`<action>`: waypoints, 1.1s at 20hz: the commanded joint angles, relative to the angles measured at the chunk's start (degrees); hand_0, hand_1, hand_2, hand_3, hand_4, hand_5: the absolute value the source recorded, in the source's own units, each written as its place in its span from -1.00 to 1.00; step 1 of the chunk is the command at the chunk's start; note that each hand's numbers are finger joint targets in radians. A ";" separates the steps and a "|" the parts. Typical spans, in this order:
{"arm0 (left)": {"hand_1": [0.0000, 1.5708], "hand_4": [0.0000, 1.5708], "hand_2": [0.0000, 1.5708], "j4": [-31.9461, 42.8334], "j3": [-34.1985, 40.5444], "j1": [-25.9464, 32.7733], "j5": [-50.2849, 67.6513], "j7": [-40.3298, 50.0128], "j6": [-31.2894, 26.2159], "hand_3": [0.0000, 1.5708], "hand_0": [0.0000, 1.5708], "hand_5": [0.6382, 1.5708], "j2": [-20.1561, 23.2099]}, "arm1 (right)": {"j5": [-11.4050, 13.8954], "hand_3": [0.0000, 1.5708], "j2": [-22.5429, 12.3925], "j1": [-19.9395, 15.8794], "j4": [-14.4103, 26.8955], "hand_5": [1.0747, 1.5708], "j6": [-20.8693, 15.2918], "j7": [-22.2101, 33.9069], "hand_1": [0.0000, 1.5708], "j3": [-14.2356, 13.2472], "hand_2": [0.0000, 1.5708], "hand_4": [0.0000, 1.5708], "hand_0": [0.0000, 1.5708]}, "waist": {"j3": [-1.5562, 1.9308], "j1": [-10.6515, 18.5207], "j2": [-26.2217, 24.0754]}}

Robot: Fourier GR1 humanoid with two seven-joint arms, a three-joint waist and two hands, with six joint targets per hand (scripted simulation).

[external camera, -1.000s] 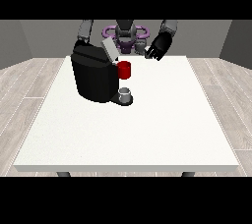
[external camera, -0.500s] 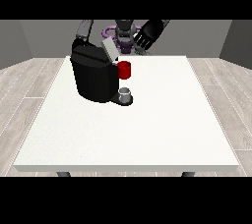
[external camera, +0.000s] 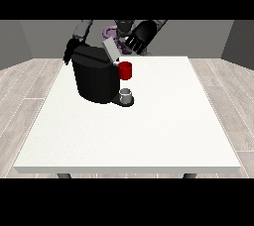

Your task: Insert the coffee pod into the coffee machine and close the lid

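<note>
A black coffee machine stands on the white table at about ten o'clock from the table's middle, close to the far edge. Its grey lid is tilted up and open at the top, leaning toward eleven o'clock. A red thing at the machine sits on the machine's three o'clock side, just under the raised lid. Below it, at about five o'clock from the machine's body, a grey thing rests on the machine's low dark base; I cannot tell whether this is the coffee pod. The hand at the view's right is raised above the far edge of the table, at about one o'clock from the machine and just beside the upper end of the lid; its fingers look curled, and nothing shows inside them. That hand is well apart from the grey thing, which lies at about six o'clock from it, beyond the red thing. The hand at the view's left shows only as a dark shape behind the machine's ten o'clock corner, and I cannot tell how its fingers lie.
</note>
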 commanded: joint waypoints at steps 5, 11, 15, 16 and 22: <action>0.56 -0.38 0.64 2.00 0.76 -3.58 -0.73 -0.86 1.66 0.58 0.56 1.00 1.24 | -0.65 -1.00 -0.04 -2.81 -2.11 1.00 -0.49 0.56 -1.00 -1.00 -1.00 -1.00 -1.00 | 0.01 -2.03 4.78; 0.51 -0.40 0.60 2.51 -0.74 -2.88 -1.62 0.06 1.55 0.56 0.51 1.00 -1.43 | -0.32 -1.00 -0.85 -1.92 -0.15 1.00 -0.91 1.14 -1.00 -1.95 -1.00 -1.00 -1.00 | 0.01 -0.67 3.60; 0.58 -0.45 0.64 4.84 2.08 -7.30 -0.08 -1.24 -2.31 0.56 0.58 1.00 4.07 | -1.02 -1.00 -2.54 -3.44 -1.37 1.00 1.12 2.25 -1.00 -2.24 -1.00 -0.79 -1.00 | 0.00 -3.01 6.19; 0.59 -0.46 0.64 3.20 -0.39 -4.69 -1.84 -0.21 1.90 0.55 0.59 1.00 -0.92 | -0.71 -1.00 -2.18 -3.49 0.08 1.00 0.06 -0.45 -1.00 -2.70 -1.00 -0.76 -1.00 | 0.02 -1.38 6.16; 0.52 -0.46 0.59 4.20 -0.15 -3.81 -1.57 -1.57 1.41 0.53 0.52 1.00 -0.98 | -0.78 -1.00 -0.92 -2.47 -0.18 1.00 -1.47 0.57 -1.00 -2.92 -1.00 -0.95 -1.00 | 0.01 -0.51 4.77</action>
